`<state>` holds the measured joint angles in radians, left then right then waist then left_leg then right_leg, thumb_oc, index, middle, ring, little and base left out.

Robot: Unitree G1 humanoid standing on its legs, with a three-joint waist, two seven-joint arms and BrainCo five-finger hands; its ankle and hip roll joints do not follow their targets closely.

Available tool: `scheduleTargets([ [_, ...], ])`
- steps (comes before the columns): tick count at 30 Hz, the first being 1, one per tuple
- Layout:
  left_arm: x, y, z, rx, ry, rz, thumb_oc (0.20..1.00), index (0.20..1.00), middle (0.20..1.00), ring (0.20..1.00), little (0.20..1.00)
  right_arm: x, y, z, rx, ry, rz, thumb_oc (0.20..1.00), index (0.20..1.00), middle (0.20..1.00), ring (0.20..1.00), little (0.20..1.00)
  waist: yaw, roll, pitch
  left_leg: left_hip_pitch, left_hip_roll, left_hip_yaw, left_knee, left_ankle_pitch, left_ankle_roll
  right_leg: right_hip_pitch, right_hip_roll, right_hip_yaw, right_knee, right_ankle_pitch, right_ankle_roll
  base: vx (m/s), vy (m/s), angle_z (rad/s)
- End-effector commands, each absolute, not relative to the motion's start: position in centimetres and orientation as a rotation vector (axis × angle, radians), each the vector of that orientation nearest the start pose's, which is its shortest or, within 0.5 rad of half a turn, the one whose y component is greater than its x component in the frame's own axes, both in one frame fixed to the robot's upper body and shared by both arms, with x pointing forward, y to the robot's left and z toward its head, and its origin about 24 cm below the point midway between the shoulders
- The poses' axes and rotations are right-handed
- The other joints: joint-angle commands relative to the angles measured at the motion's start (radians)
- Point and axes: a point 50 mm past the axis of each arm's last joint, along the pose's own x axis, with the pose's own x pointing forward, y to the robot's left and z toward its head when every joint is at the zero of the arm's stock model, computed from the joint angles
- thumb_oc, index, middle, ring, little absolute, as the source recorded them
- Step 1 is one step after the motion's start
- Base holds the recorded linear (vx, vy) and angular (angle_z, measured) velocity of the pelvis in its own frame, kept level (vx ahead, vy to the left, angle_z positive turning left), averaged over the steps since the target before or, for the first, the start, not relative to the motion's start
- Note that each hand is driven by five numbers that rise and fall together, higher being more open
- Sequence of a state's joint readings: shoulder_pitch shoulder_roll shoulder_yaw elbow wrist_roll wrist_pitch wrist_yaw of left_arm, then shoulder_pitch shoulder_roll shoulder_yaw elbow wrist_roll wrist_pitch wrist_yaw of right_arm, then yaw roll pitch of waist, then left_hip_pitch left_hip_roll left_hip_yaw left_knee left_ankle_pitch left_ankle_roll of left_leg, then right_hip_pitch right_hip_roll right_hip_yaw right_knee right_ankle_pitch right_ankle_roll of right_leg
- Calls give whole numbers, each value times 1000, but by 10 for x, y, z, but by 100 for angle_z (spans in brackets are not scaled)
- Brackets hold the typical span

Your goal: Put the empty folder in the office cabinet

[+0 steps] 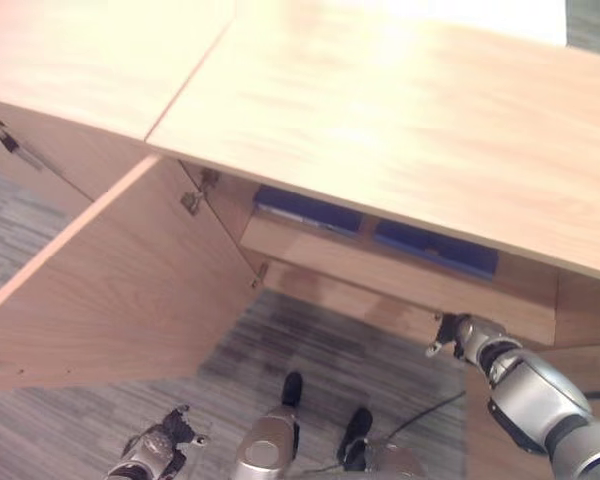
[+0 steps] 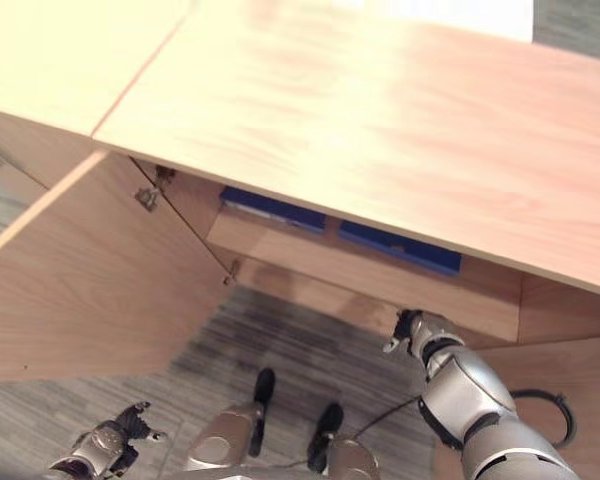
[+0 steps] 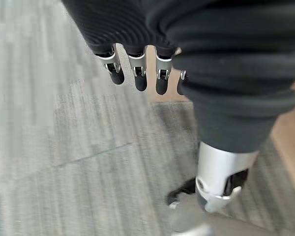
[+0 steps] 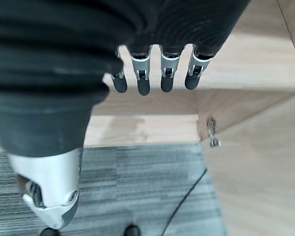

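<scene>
Two blue folders (image 1: 308, 212) lying on cabinet (image 1: 400, 280) shelf. Right hand (image 1: 456, 335) raised just before shelf edge, fingers straight, empty. Left hand (image 1: 165, 438) hanging low, relaxed, empty.

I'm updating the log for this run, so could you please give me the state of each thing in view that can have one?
Office cabinet: open at the front, shelf showing.
Left cabinet door: swung wide open.
Blue folders: two lying on the shelf inside the cabinet.
Left hand: open, holding nothing, low over the carpet.
Right hand: open, holding nothing, in front of the cabinet shelf.
</scene>
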<state>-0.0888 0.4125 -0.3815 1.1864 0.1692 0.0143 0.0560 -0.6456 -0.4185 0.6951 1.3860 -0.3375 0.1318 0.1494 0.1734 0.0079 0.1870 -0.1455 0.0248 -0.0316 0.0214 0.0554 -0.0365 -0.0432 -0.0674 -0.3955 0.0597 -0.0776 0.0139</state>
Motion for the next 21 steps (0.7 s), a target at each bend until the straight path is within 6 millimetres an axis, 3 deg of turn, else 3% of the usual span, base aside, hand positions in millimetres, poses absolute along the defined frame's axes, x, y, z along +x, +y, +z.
scheduleTargets([
  [1,104,285,-143,819,1241,-164,1000,1000,1000,1000,1000,282,-276,-51,-1258,1027,290,1000,1000,1000,1000,1000,12,-21,-36,7,63,56,-44,11,-29,9,-2,-1,-53,-49,27,-64,17,-3],
  [2,105,285,-143,820,1239,-164,1000,1000,1000,1000,1000,282,-276,-51,-1257,1027,289,1000,1000,1000,1000,1000,13,-19,-31,-5,60,62,-39,31,-21,0,-7,-16,-52,-27,25,-89,0,-4],
  [5,97,282,-146,818,1265,-192,1000,1000,1000,1000,1000,262,-280,-67,-1191,1077,278,1000,1000,1000,1000,1000,7,-32,-38,-12,61,58,41,1,-20,38,0,-8,-63,-23,22,-103,-30,-5],
  [6,93,277,-149,816,1272,-222,1000,1000,1000,1000,1000,258,-277,-72,-1163,1076,281,1000,1000,1000,1000,1000,5,-45,-27,-15,40,48,143,-61,-17,43,-8,9,-53,-21,15,-110,-7,-6],
  [7,93,277,-149,816,1273,-222,1000,1000,1000,1000,1000,258,-277,-72,-1163,1076,281,1000,1000,1000,1000,1000,5,-44,-27,-17,41,48,149,-64,-17,43,-8,9,-53,-21,15,-167,31,-18],
  [8,92,272,-151,804,1272,-231,1000,1000,1000,1000,1000,251,-272,-79,-1103,1075,274,1000,1000,1000,1000,1000,-1,-54,-24,-10,22,28,272,-112,-9,45,-16,24,-55,-7,12,-116,41,-30],
  [12,84,263,-155,796,1281,-260,1000,1000,1000,1000,1000,237,-263,-93,-959,1079,249,1000,1000,1000,1000,1000,-31,-62,-42,30,2,-10,397,-184,12,44,-2,73,-65,16,16,-75,68,-25],
  [13,84,263,-155,796,1281,-260,1000,1000,1000,1000,1000,237,-263,-93,-959,1079,249,1000,1000,1000,1000,1000,-31,-62,-42,30,2,-10,398,-184,12,44,-2,73,-65,16,16,-61,133,-34],
  [16,81,254,-159,786,1275,-270,1000,1000,1000,1000,1000,222,-253,-107,-827,1057,195,1000,1000,1000,1000,1000,-81,-56,-83,138,-15,-5,269,-278,30,32,26,112,-83,47,30,-44,130,-33],
  [18,82,252,-159,789,1270,-269,1000,1000,1000,1000,1000,216,-252,-110,-794,1062,174,1000,1000,1000,1000,1000,-93,-61,-96,163,-20,9,213,-273,32,24,26,114,-92,65,36,-93,125,-14],
  [19,90,249,-158,802,1243,-265,1000,1000,1000,1000,1000,208,-254,-114,-764,1060,117,1000,1000,1000,1000,1000,-117,-69,-115,190,-28,29,120,-272,41,-4,30,121,-109,105,54,-199,200,-20],
  [21,93,249,-158,807,1234,-253,1000,1000,1000,1000,1000,202,-255,-117,-766,1067,99,1000,1000,1000,1000,1000,-124,-71,-118,199,-36,29,88,-266,44,-20,29,122,-113,123,63,-155,122,-43],
])
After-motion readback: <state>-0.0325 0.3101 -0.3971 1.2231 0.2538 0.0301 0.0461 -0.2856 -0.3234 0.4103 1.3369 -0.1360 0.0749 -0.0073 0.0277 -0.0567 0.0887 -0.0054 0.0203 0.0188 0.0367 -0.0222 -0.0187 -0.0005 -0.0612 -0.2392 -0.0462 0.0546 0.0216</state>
